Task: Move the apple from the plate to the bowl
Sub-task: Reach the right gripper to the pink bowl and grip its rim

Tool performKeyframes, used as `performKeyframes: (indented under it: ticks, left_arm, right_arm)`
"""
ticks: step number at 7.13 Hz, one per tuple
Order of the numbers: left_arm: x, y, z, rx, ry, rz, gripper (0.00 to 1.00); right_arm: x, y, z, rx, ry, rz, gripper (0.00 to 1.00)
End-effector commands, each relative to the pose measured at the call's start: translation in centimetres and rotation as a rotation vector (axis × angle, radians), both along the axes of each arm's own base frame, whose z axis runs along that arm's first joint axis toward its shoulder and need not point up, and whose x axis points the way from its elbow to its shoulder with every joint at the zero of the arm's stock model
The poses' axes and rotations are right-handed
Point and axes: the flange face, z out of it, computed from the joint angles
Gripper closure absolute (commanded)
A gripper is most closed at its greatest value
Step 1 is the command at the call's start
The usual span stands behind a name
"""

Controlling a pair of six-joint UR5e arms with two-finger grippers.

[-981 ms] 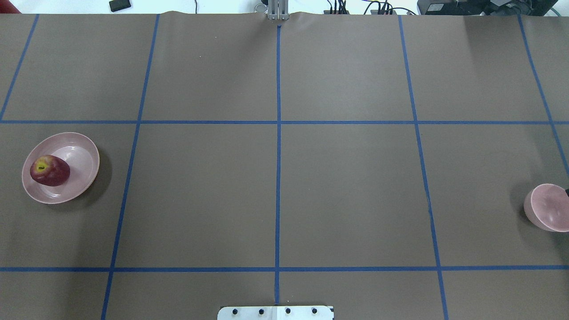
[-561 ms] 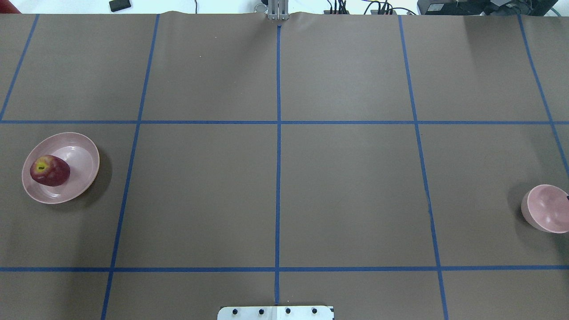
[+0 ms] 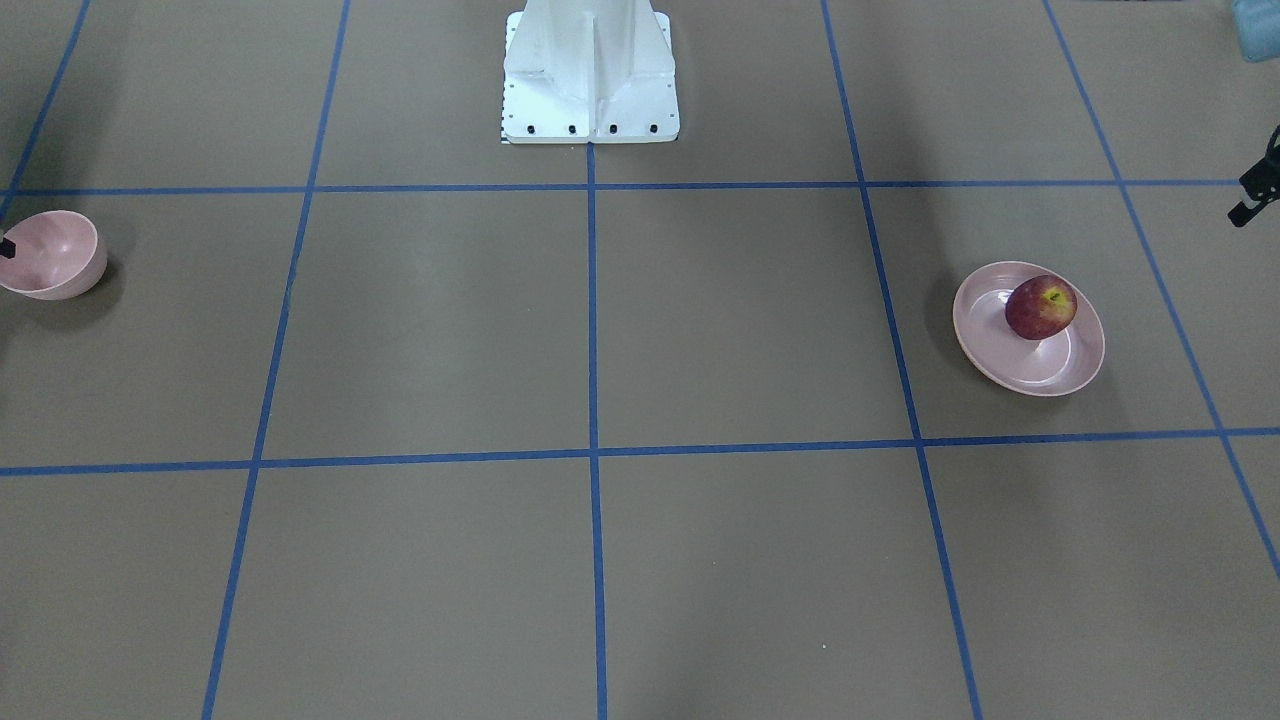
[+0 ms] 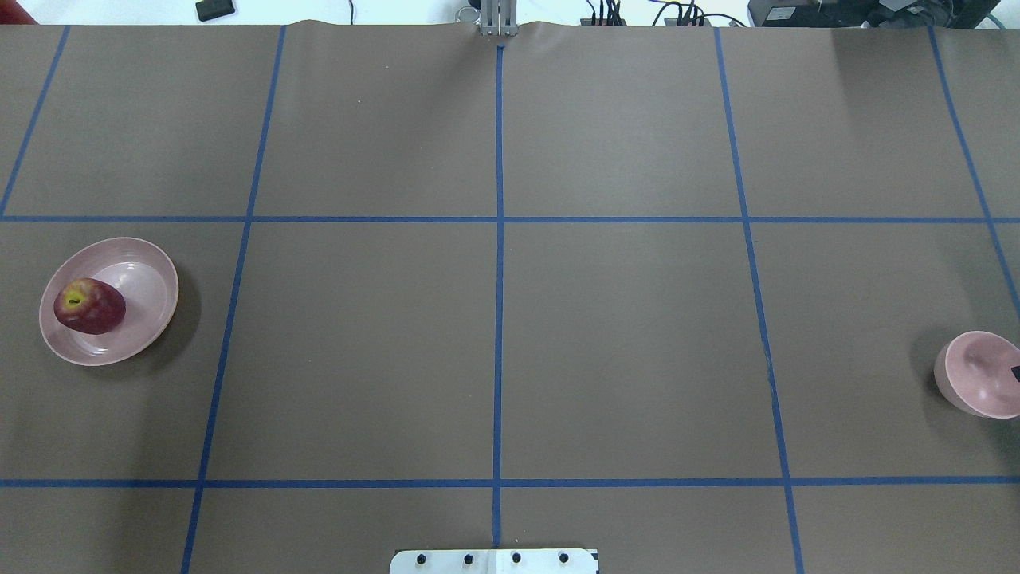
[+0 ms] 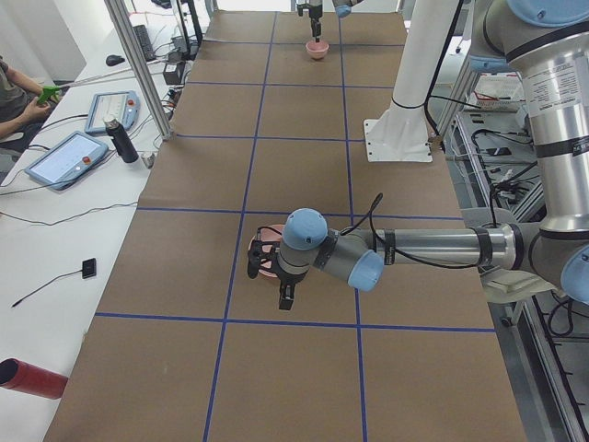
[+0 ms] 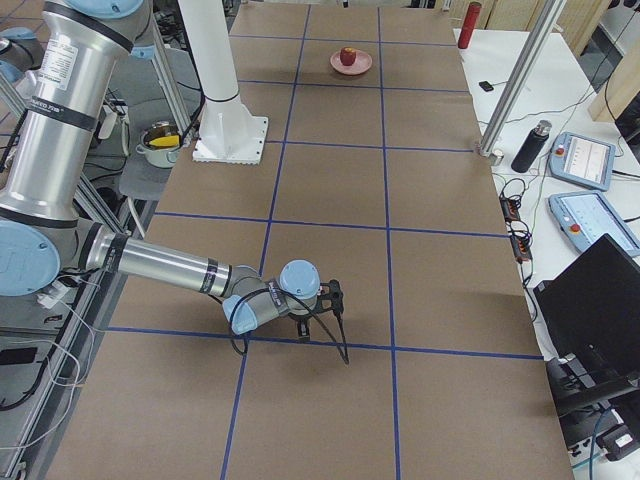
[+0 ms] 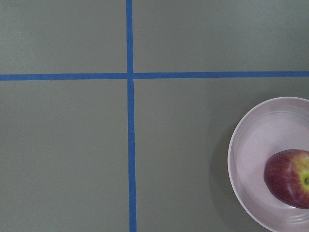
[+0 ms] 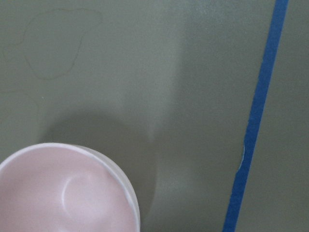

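The dark red apple [image 4: 89, 306] lies on the left part of the wide pink plate [image 4: 139, 319], at the table's left end; both show in the left wrist view, apple [image 7: 289, 179] on plate [image 7: 251, 145]. My left gripper [image 5: 268, 282] hangs beyond that end, off to the side of the plate, fingers apart and empty. The small deep pink bowl [image 4: 968, 375] stands at the table's right edge. Only a dark tip of my right gripper [image 4: 1016, 371] shows, at the bowl's far rim; I cannot tell whether it is open or shut.
Blue tape lines divide the brown table [image 4: 621, 335] into squares. The white robot base [image 3: 590, 70] stands at the robot's side of the table. Tablets, a bottle [image 6: 527, 147] and cables lie on the white side table.
The bowl has shifted slightly left and settled less tilted. The right gripper's dark tip has moved from the bowl's upper rim down to its middle. Apple and plate have not moved.
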Motion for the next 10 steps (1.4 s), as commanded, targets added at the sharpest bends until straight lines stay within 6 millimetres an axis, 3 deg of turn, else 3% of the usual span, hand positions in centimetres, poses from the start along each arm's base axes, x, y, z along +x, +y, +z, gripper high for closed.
performKeyframes:
  ticks: [1,2,5,7,8,9,10]
  left_arm:
    - [0.0,0.0,-0.1,0.002,0.0,0.0,0.02]
    - [0.0,0.0,-0.1,0.002,0.0,0.0,0.02]
    - [0.0,0.0,-0.1,0.003,0.0,0.0,0.02]
    - [0.1,0.0,-0.2,0.003,0.012,0.005,0.02]
    - [0.1,-0.1,-0.4,0.008,0.012,0.005,0.02]
    - [0.1,-0.3,-0.6,0.014,0.013,0.005,0.02]
    - [0.2,-0.4,-0.6,0.014,0.016,0.007,0.02]
  right_arm:
    - [-1.4,-0.6,-0.2,-0.025,-0.001,-0.002,0.27]
    - [-1.5,-0.6,-0.3,-0.043,-0.006,0.009,0.99]
    - [-1.8,-1.1,-1.5,-0.058,-0.039,0.017,1.0]
    - [-2.1,-1.5,-5.6,-0.09,-0.086,0.071,1.0]
    - [-3.2,-2.4,-9.9,-0.124,-0.123,0.122,1.0]
    - [-6.2,-4.2,-14.8,-0.152,-0.163,0.155,1.0]
    - [-11.2,-6.2,-19.5,-0.168,-0.196,0.159,1.0]
